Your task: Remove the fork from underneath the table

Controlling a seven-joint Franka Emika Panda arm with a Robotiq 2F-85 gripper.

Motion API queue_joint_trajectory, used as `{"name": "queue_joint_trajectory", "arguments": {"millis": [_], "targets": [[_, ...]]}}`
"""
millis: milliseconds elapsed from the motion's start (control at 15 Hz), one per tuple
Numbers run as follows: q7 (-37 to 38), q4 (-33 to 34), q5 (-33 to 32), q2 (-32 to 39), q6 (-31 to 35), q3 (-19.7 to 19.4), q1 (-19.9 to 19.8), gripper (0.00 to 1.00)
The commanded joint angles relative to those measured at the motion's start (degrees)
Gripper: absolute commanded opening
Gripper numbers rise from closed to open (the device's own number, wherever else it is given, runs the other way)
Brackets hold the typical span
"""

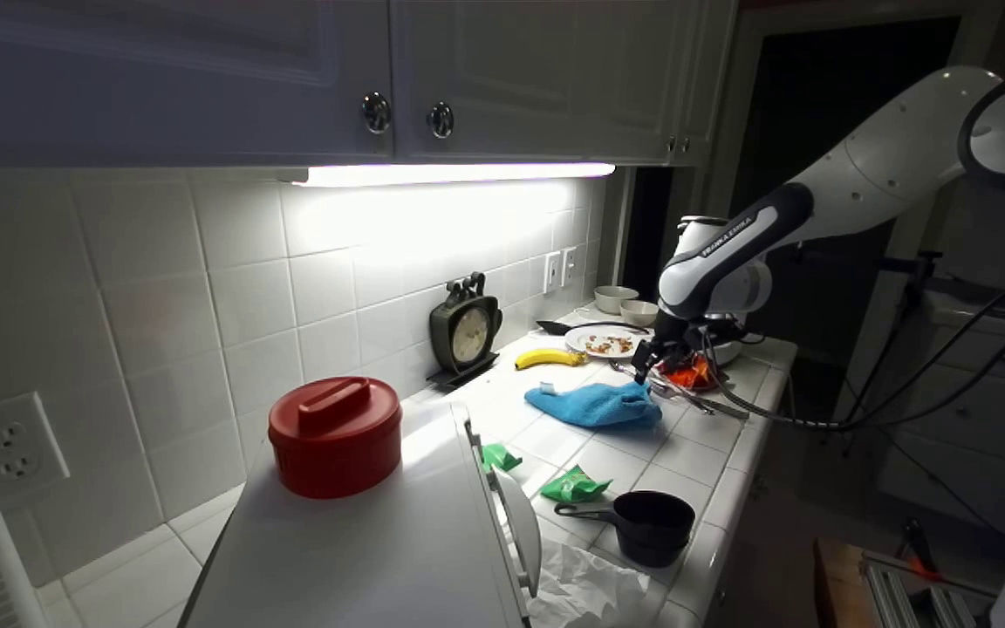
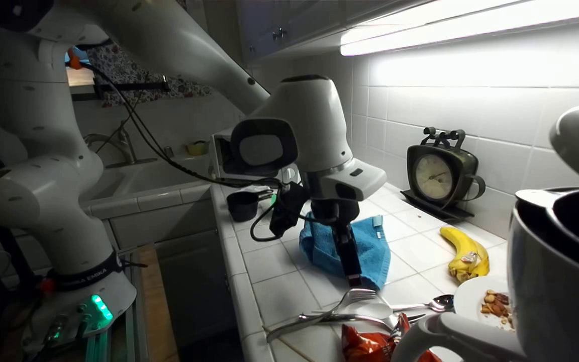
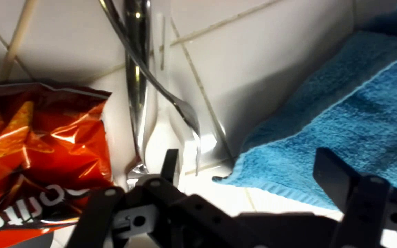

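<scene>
From its rounded white base, where a bright green light strip glows, the jointed, smooth white arm rises, then slopes down to a rounded white wrist. Beneath, the black, two-fingered claw points downward, slightly tilted, its flat dark fingers spread wide apart.

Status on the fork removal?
Not done yet: the fork lies in the open on top of the tiled countertop, not underneath. In hand: nothing; the gripper is open near the fork and the blue towel, nothing clamped. Left, likely: closing on the fork and lifting it away.
</scene>
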Motion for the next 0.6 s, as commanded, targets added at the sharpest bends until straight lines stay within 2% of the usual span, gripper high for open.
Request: {"name": "queue_joint_trajectory", "arguments": {"millis": [0, 133, 533], "targets": [[-2.62, 0.75, 4.21, 1.39, -0.06, 1.64, -0.48, 0.75], [-1.85, 1.28, 3.86, 2.21, -1.24, 1.85, -0.28, 0.69], [-0.46, 1.89, 1.99, 2.40, -2.54, 1.62, 0.05, 0.25]]}}
